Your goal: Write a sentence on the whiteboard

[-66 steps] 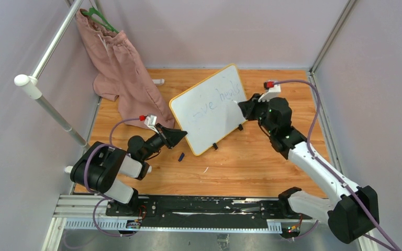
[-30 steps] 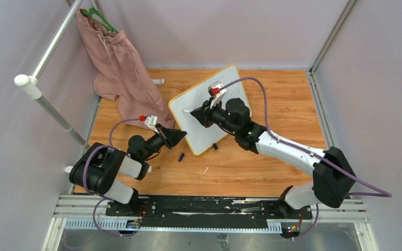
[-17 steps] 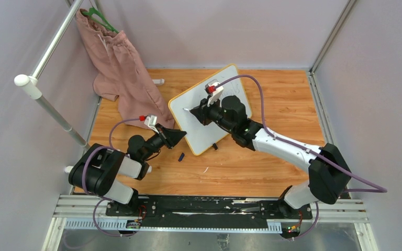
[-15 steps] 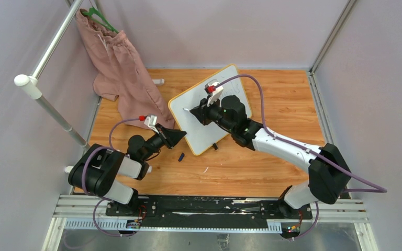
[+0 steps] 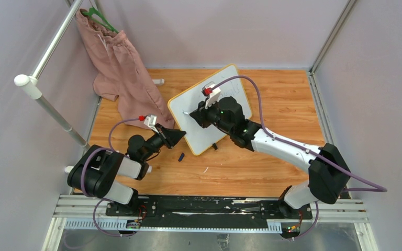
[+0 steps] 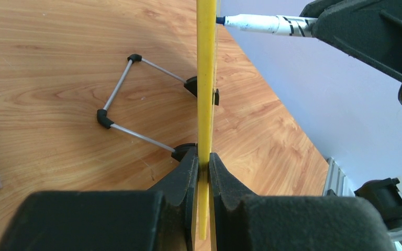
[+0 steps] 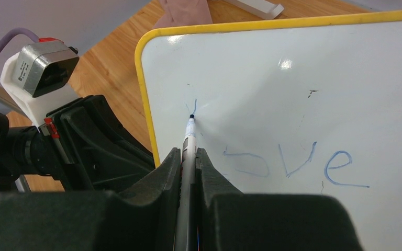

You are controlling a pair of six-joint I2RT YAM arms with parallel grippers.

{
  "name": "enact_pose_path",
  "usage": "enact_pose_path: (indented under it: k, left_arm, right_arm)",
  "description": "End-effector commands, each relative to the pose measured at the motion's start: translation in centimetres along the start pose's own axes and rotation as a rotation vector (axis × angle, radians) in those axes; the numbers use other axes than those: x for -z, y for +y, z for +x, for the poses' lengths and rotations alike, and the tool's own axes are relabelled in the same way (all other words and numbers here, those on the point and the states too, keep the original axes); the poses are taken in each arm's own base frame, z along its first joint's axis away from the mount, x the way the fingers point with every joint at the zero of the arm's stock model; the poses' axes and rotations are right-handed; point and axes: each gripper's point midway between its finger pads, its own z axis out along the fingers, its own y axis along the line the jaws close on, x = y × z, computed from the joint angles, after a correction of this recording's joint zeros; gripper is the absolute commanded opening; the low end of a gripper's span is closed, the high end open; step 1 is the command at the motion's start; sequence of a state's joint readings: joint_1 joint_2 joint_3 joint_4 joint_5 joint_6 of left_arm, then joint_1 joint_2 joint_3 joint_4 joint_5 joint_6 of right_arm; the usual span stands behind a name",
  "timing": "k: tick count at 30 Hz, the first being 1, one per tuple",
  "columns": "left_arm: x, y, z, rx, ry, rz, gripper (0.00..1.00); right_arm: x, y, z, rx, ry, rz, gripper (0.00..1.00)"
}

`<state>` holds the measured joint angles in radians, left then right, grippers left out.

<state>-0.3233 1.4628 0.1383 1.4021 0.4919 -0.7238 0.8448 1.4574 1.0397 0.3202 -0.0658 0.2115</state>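
Note:
The whiteboard [image 5: 201, 137], white with a yellow frame, stands tilted on the wooden table. My left gripper [image 5: 180, 135] is shut on its lower left edge; in the left wrist view both fingers pinch the yellow frame [image 6: 206, 78]. My right gripper [image 7: 188, 151] is shut on a white marker [image 7: 189, 137]. The marker's tip touches the board near its upper left corner, at a short blue stroke [image 7: 194, 107]. Blue letters of the sentence [image 7: 293, 164], reading "ove", lie to the right of the tip. The right arm hides most of the writing in the top view.
A pink garment [image 5: 120, 65] hangs on a green hanger from the metal rail [image 5: 47, 104] at back left. A small dark cap [image 5: 181, 156] lies on the table in front of the board. The board's wire stand [image 6: 131, 99] props it from behind.
My right arm has swung from the board's right side across to its left part, then crept a little further left with the marker. The left gripper and the board have stayed still.

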Motion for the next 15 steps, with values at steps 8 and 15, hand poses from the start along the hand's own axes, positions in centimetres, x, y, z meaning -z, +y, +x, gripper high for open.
enact_pose_path:
  k: [8,15]
  left_arm:
    - [-0.1,-1.4,-1.1,-0.050,-0.032,0.052,0.00]
    - [0.0,-1.5,-1.1,-0.050,-0.034,0.055,0.00]
  right_arm:
    - [1.1,-0.5,3.1,0.029,0.087,0.053,0.00]
    - [1.7,-0.5,4.4,0.021,0.115,0.056,0.00]
